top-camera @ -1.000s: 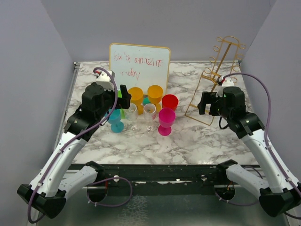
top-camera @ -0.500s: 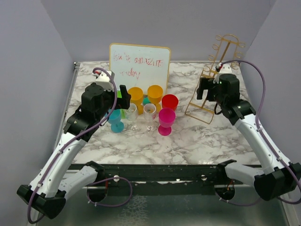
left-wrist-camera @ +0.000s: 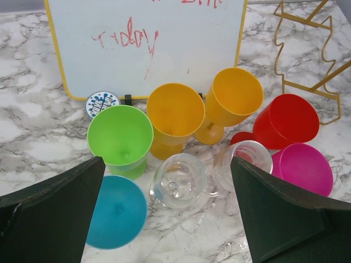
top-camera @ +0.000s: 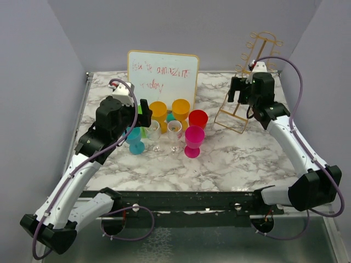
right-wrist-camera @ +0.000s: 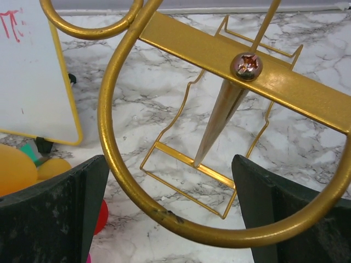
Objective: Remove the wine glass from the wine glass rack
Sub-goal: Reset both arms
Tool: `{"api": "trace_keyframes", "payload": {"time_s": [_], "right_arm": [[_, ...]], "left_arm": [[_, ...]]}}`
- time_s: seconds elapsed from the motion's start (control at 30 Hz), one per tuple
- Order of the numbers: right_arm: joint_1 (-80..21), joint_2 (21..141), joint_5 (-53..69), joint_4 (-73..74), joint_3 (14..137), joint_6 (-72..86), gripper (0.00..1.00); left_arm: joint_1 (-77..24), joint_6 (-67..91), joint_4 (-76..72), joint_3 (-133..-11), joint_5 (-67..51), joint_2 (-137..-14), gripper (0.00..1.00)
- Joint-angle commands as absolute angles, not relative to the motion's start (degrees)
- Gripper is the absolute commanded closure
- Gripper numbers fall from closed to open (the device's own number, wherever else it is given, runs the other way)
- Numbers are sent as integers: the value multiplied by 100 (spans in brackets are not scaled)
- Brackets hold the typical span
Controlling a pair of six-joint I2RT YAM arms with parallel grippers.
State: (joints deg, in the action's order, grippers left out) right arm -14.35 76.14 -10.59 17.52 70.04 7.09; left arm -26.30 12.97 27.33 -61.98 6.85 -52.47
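Field notes for you, operator.

- Right gripper [right-wrist-camera: 169,159]: fingers spread wide and holding nothing. It is up at the tall gold wire wine glass rack [right-wrist-camera: 208,49], at the far right of the white marble table [top-camera: 230,159].
- From the right wrist view, a big gold loop hook of the rack sweeps across the gap between the two dark fingers. A flat gold bar with a screw sits above it, and the rectangular wire base shows on the marble beyond. You cannot tell whether either finger touches the loop.
- Left gripper [left-wrist-camera: 167,160]: also spread wide, empty, hanging over the cluster of cups left of centre.
- Two clear wine glasses stand upright on the table in that cluster, one [left-wrist-camera: 179,181] directly under the left gripper's gap, the other [left-wrist-camera: 244,161] just to its right. Both are well apart from the rack.
- Around them:
  - a green plastic goblet [left-wrist-camera: 120,134] and a teal one [left-wrist-camera: 116,211] on the left
  - two orange goblets [left-wrist-camera: 174,112] [left-wrist-camera: 236,96] on the far side
  - a red goblet [left-wrist-camera: 288,120] and a magenta one [left-wrist-camera: 304,167] on the right
- A yellow-framed whiteboard with red scrawl [top-camera: 162,71] stands upright behind the cups.
- A small round blue-and-white disc [left-wrist-camera: 102,103] lies at the whiteboard's foot, by the green goblet.
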Motion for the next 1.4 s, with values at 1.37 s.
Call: {"api": "trace_keyframes", "payload": {"time_s": [1.37], "right_arm": [[-42,5264,682,2432,6128,1157,0]], "left_arm": [[326,1637,2910,-6374,133,-5071,1]]}}
